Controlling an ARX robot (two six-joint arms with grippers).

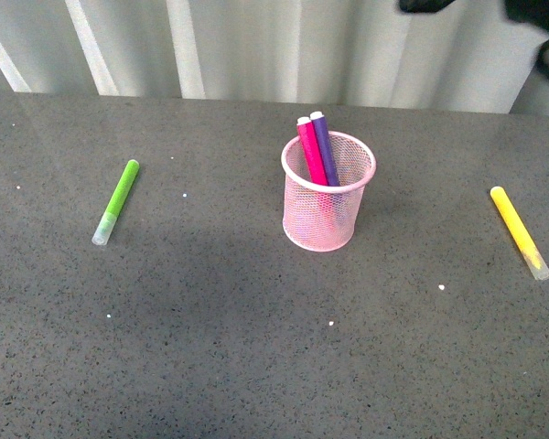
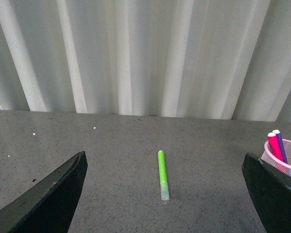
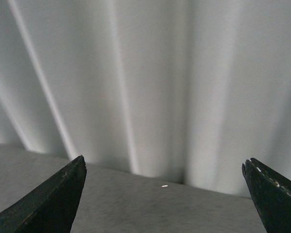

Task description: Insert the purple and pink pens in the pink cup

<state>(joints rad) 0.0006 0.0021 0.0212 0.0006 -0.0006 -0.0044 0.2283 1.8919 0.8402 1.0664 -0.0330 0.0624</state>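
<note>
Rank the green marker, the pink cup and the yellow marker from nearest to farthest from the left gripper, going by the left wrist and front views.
1. Green marker: lying between the left gripper's open jaws.
2. Pink cup: mid-table, toward the right.
3. Yellow marker: far right, beyond the cup.

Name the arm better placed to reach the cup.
Left, probably: its wrist view shows the cup with both pens inside; the right wrist view shows only wall and tabletop.
</note>
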